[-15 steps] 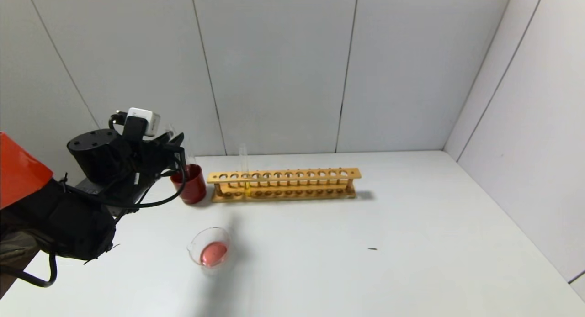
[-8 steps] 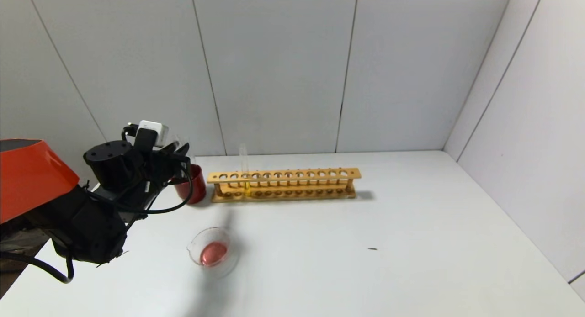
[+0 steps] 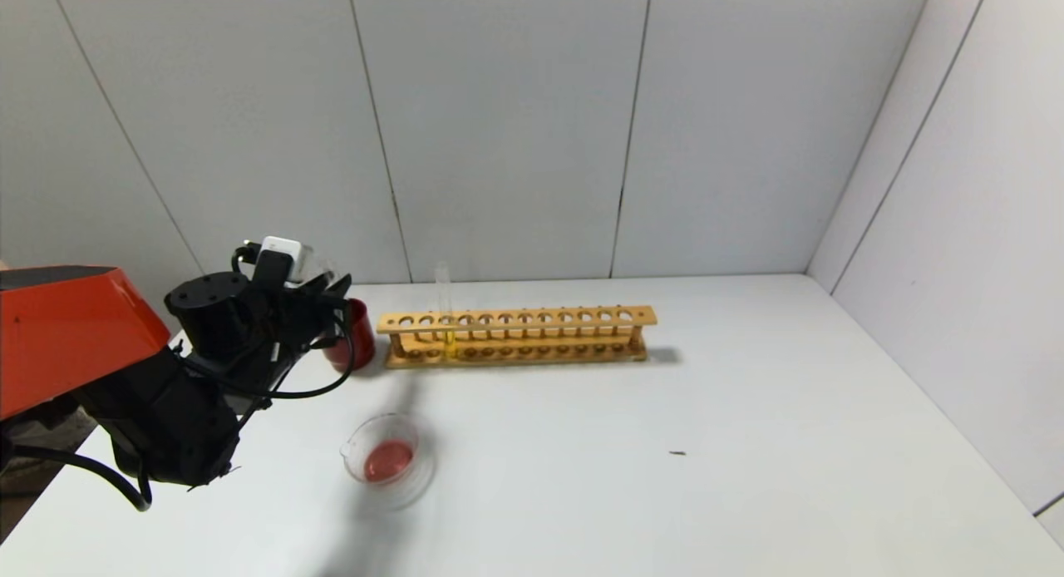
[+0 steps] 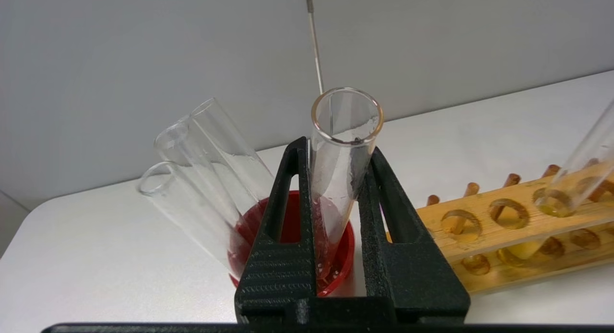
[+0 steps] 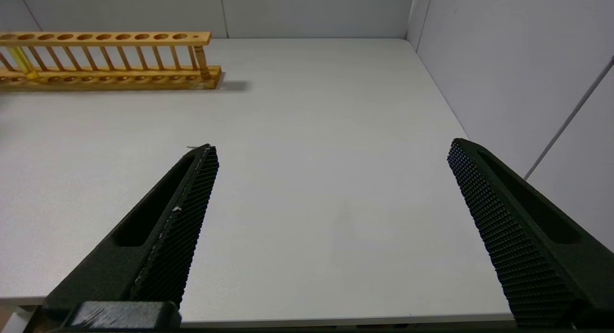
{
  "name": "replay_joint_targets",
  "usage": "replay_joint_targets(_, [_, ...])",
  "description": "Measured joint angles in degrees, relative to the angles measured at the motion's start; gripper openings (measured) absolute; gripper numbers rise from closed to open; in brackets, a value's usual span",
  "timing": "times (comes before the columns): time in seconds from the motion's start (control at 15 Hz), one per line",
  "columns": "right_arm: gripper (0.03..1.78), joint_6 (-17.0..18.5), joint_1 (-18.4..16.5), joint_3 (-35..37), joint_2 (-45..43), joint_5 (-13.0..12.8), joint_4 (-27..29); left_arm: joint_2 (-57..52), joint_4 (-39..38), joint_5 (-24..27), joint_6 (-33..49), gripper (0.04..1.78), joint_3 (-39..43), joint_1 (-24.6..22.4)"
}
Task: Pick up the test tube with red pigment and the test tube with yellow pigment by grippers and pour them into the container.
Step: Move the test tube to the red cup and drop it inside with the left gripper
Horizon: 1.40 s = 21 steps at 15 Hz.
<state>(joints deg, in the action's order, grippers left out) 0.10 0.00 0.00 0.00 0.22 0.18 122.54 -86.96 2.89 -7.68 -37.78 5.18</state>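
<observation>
My left gripper (image 4: 336,153) (image 3: 335,288) is shut on the test tube with red pigment (image 4: 343,146). The tube stands nearly upright, and only reddish traces remain in its lower end, which is down inside the dark red cup (image 4: 346,261) (image 3: 360,334). The container (image 3: 356,454), a low clear glass dish, sits nearer the table's front with red liquid in it. In the wooden rack (image 3: 515,336) stands the test tube with yellow pigment (image 3: 444,307) (image 4: 578,177) (image 5: 21,59). Over the right part of the table my right gripper (image 5: 332,146) hangs open and empty.
Three colourless clear tubes (image 4: 201,179) lean in the dark red cup beside the held tube. The rack (image 4: 503,225) (image 5: 105,59) stands just right of the cup, close to the back wall. A tiny dark speck (image 3: 677,453) lies on the white table.
My left gripper has come down with the tube onto the red cup. The red liquid in the dish has settled.
</observation>
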Motion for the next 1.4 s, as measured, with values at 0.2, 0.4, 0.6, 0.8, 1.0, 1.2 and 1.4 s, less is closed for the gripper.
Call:
replay_joint_targets(0.2, [1.75,0.00,0.00,0.00,0.00,0.02,0.00,0.20,-0.06,0.00,-0.06,0.31,0.11,-0.15])
replay_joint_targets(0.4, [1.75,0.00,0.00,0.00,0.00,0.00,0.00,0.30,-0.06,-0.28,-0.09,0.31,0.13,-0.20])
replay_joint_targets(0.6, [1.75,-0.02,0.00,0.00,0.00,0.00,0.00,0.23,-0.01,-0.46,-0.17,0.31,0.00,-0.20])
replay_joint_targets(0.8, [1.75,0.00,0.00,0.00,0.00,0.00,0.00,0.09,0.35,-0.15,-0.28,0.31,-0.50,-0.20])
replay_joint_targets(1.0, [1.75,0.00,0.00,0.00,0.00,0.02,-0.02,0.06,0.38,0.02,-0.44,0.31,-0.61,-0.28])
replay_joint_targets(1.2, [1.75,0.00,0.00,0.00,0.00,0.00,0.00,0.12,0.18,0.02,-0.44,0.31,-0.63,-0.39])
replay_joint_targets(1.4, [1.75,0.00,0.00,0.00,0.00,0.02,0.00,0.15,0.09,0.00,-0.45,0.31,-0.54,-0.45])
